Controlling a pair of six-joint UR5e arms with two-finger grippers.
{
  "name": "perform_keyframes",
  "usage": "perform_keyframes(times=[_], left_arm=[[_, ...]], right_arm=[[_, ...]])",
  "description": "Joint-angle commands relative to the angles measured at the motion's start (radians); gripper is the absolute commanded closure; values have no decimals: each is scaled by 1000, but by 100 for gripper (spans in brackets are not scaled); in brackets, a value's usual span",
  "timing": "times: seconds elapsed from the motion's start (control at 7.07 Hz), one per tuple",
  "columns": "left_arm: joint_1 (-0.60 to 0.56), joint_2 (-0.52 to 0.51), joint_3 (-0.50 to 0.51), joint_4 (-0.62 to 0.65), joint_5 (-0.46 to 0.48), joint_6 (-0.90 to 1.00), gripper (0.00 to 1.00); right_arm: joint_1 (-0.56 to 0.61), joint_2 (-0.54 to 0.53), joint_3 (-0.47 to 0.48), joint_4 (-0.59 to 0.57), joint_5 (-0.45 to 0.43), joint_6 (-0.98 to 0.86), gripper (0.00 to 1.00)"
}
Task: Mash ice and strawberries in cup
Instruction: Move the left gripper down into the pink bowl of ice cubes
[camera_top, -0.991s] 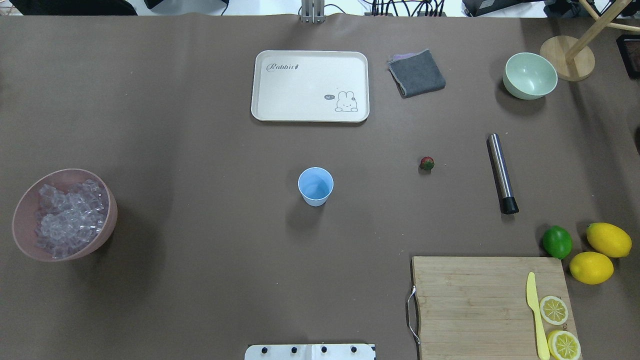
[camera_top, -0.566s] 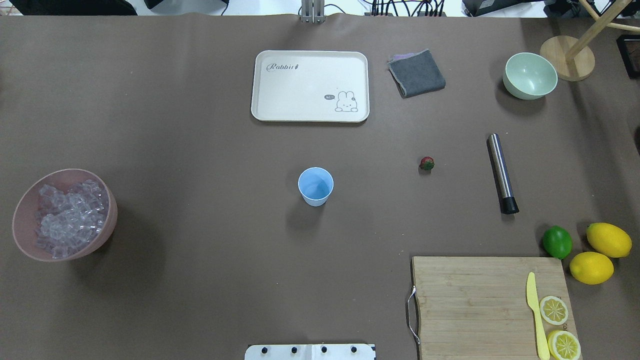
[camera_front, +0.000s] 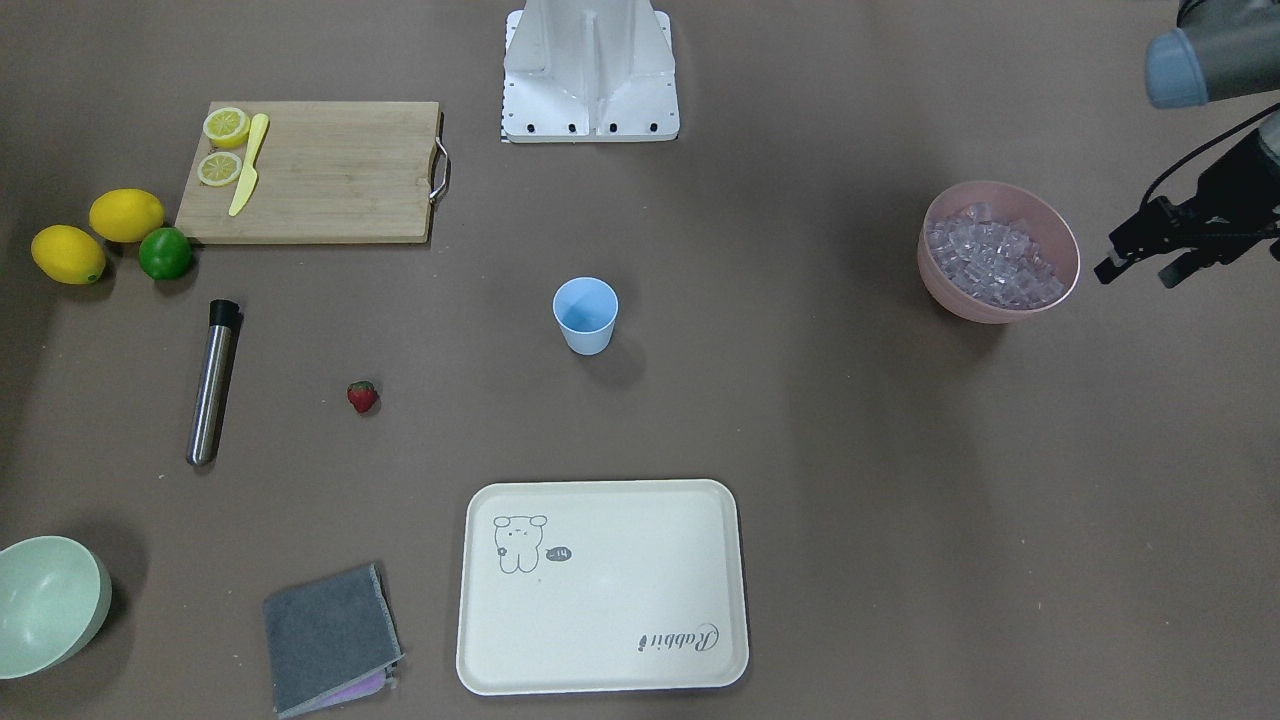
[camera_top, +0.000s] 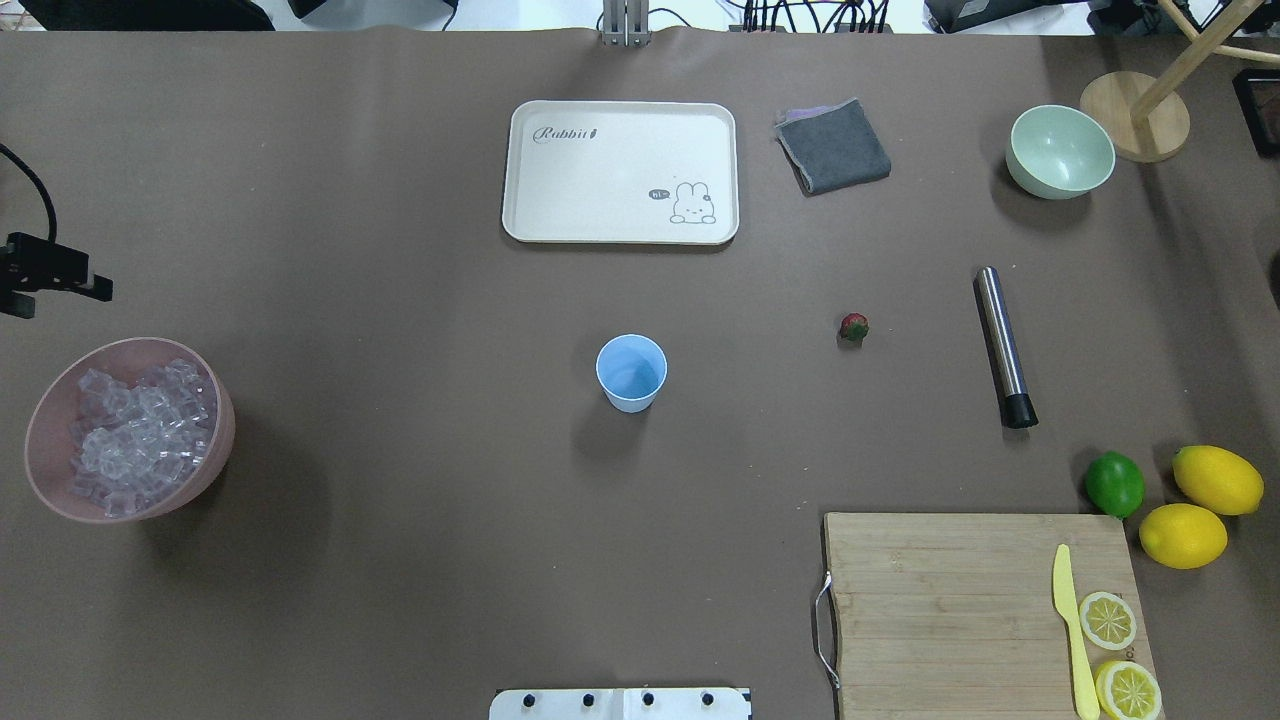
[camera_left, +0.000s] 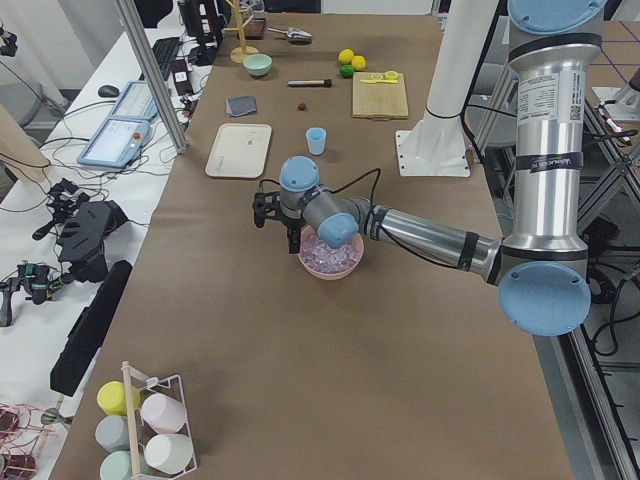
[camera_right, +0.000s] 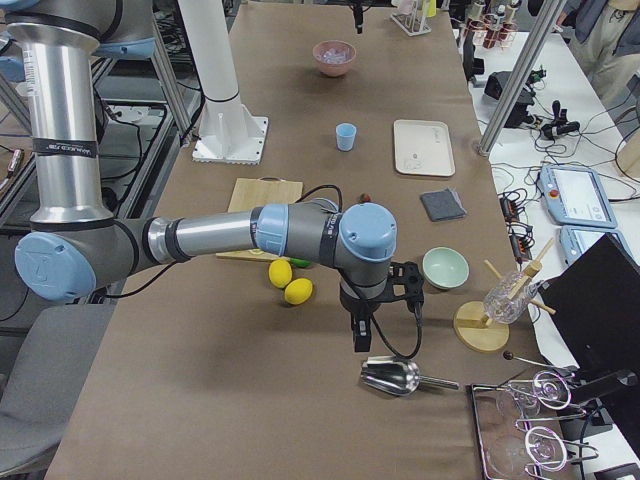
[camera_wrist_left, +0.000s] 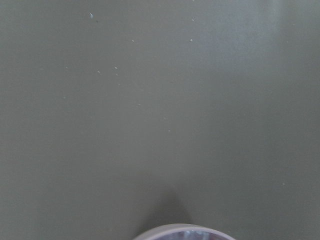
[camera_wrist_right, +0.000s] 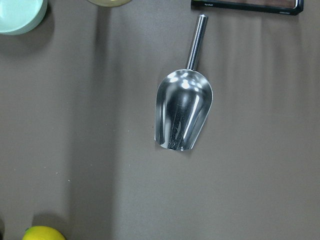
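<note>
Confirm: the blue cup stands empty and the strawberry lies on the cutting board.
Wrong place. The strawberry lies on the bare table between the cup and the metal rod, clear of the cutting board, as the overhead view shows. The cup is empty.

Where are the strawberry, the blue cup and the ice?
strawberry (camera_top: 853, 326): overhead view, its red body.
cup (camera_top: 632, 376): overhead view, its inside wall.
ice (camera_top: 135, 435): overhead view, middle of the heap.
</note>
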Motion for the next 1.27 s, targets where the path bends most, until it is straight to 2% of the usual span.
perform_keyframes(times=[0.0,0.14,0.28,1.13], left_arm=[[88,82,3,-153,19,-29,2],[131,108,5,-209,49,-28,2],[208,125,8,-243,131,-31,2],[213,165,33,-276,135,58,4]], right_arm=[[-2,5,-1,0,0,2,0],[-2,5,0,2,0,8,0],[-2,5,-1,2,0,8,0],[-2,-8,0,2,0,8,0]])
